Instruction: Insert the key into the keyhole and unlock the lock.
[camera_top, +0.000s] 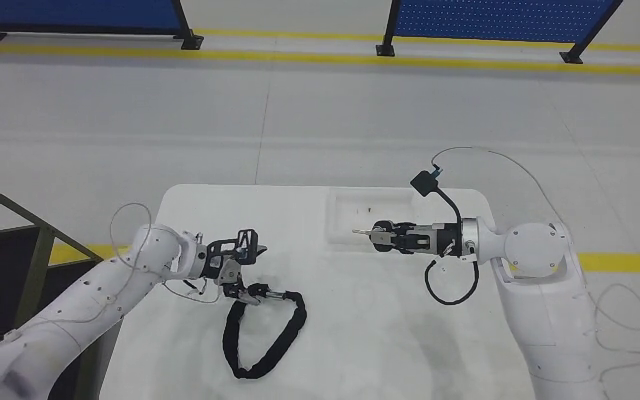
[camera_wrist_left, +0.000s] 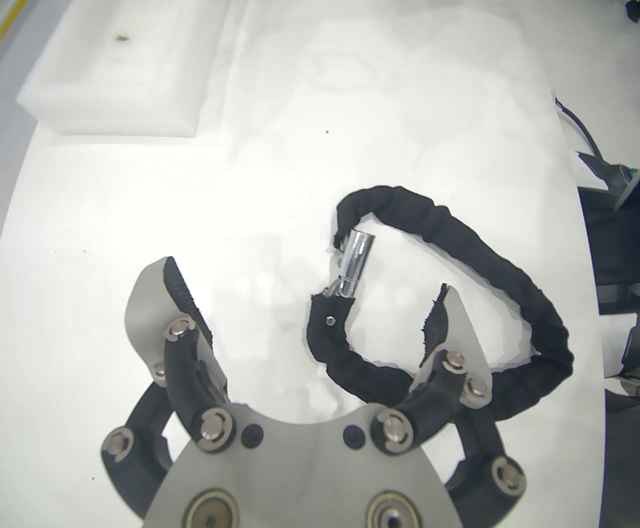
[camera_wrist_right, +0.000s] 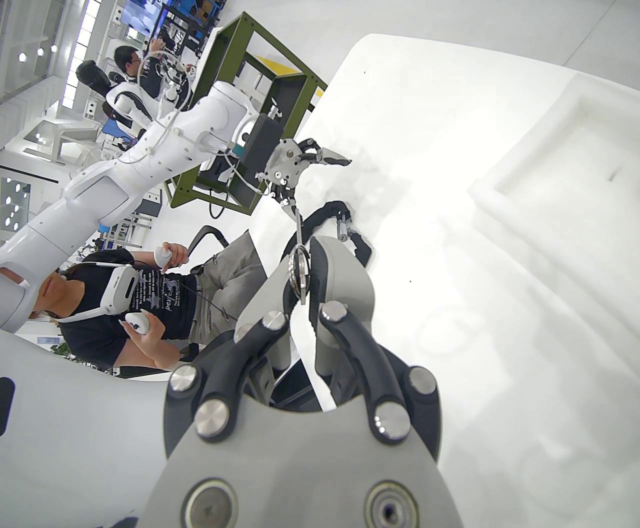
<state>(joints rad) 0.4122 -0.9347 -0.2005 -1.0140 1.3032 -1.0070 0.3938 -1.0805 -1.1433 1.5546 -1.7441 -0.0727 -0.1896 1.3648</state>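
The lock is a black fabric-covered chain loop (camera_top: 266, 338) lying on the white table, with a silver cylinder (camera_wrist_left: 352, 265) at its open end. My left gripper (camera_wrist_left: 310, 297) hovers open over that end, the cylinder between its spread fingers and the chain running under one finger (camera_wrist_left: 442, 325). In the top view the left gripper (camera_top: 246, 264) sits at the table's left part. My right gripper (camera_top: 377, 237) is held above the table's middle, shut on the key (camera_wrist_right: 298, 235), whose blade points toward the lock (camera_wrist_right: 343, 226). A key ring (camera_wrist_right: 299, 274) hangs between the right gripper's fingers.
A shallow white foam tray (camera_top: 420, 212) lies at the back of the table, beside the right gripper; the tray (camera_wrist_left: 115, 75) holds only a small dark speck. A green metal frame (camera_wrist_right: 250, 95) stands off the table's left edge.
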